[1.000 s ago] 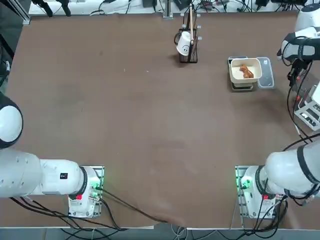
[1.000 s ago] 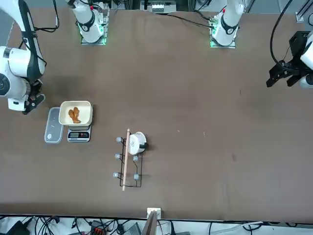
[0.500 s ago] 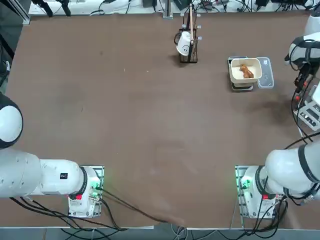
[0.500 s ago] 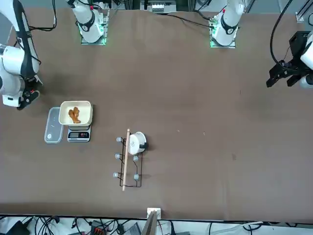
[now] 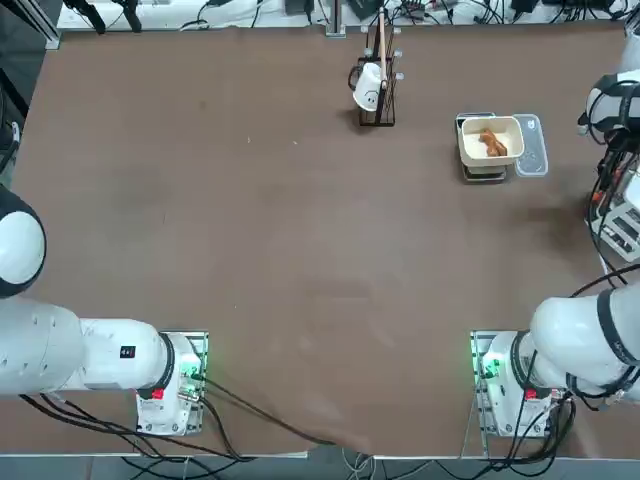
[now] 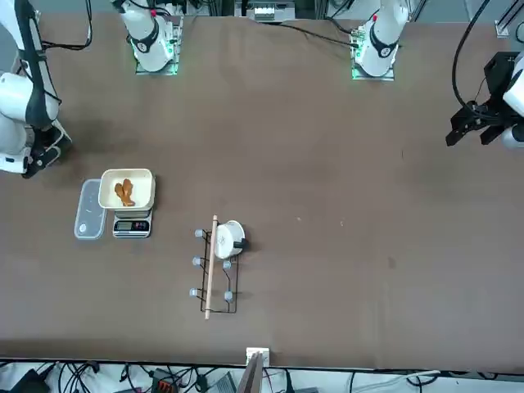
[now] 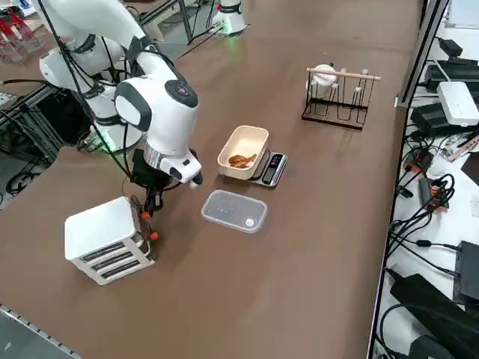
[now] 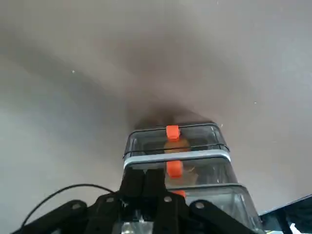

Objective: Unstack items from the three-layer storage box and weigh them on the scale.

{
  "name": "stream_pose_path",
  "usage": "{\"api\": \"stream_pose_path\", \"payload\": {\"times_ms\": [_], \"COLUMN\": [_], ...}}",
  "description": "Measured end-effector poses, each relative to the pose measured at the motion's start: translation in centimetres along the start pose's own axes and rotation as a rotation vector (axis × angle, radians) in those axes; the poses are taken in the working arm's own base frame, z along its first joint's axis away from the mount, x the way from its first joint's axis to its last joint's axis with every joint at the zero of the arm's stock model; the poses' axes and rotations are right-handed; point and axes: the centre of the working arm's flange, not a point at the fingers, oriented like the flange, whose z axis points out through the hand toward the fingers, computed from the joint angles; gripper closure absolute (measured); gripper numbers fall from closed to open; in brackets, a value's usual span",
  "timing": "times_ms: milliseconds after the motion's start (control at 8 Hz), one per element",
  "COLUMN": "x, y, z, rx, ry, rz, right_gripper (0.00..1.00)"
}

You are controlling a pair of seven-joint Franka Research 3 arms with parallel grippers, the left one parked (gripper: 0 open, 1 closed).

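My right gripper (image 7: 150, 202) hangs with its two fingers pressed together and empty, directly beside the three-layer storage box (image 7: 107, 239), which stands at the table's right edge just below the fingertips; in the wrist view the box's orange latches (image 8: 172, 131) face the fingers, so I judge the claw is poised to work a latch or drawer, not to grasp a piece. Away from the claw, toward the middle of the table, the cream square bowl (image 7: 244, 152) sits on the scale (image 7: 271, 168) and holds orange-brown items (image 7: 241, 160), placed there to be weighed. Between claw and scale lies a clear flat plastic tray (image 7: 233, 211) holding one pale round piece (image 7: 249, 221); it lies in the carrying path. Well beyond stands the dark rack (image 7: 338, 97) with a white cup (image 7: 323, 76), out of the way.
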Motion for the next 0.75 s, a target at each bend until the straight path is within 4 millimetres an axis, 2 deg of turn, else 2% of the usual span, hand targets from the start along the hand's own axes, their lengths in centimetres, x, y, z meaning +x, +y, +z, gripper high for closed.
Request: {"api": "stream_pose_path", "payload": {"times_ms": [250,750], "x": [-1.29,-1.33], "y": [0.53,0.56], "z": [0.63,0.46], "rx": [0.014,0.015], "ry": [-0.001,0.004], "rz": [0.024,0.029], "right_gripper": [0.98,0.98]}}
